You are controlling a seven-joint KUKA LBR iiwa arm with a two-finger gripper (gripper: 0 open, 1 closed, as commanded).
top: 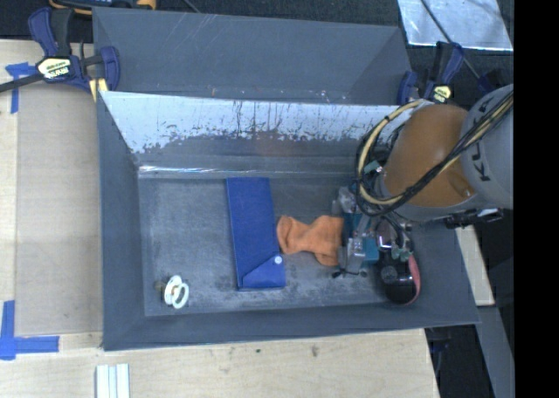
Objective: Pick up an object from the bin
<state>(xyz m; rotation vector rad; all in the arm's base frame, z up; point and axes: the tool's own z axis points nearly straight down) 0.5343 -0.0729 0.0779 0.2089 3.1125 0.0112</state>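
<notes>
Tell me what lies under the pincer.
The orange cloth runs under the pincer, its right end covered there. Beside it a black and red thing pokes out below the wrist, its top hidden.

You look down on the grey bin (122, 239) from above and slightly aside, close in, the arm (428, 161) entering from your right.

Robot lab (cabled arm (428, 161), metal bin (262, 56))
</notes>
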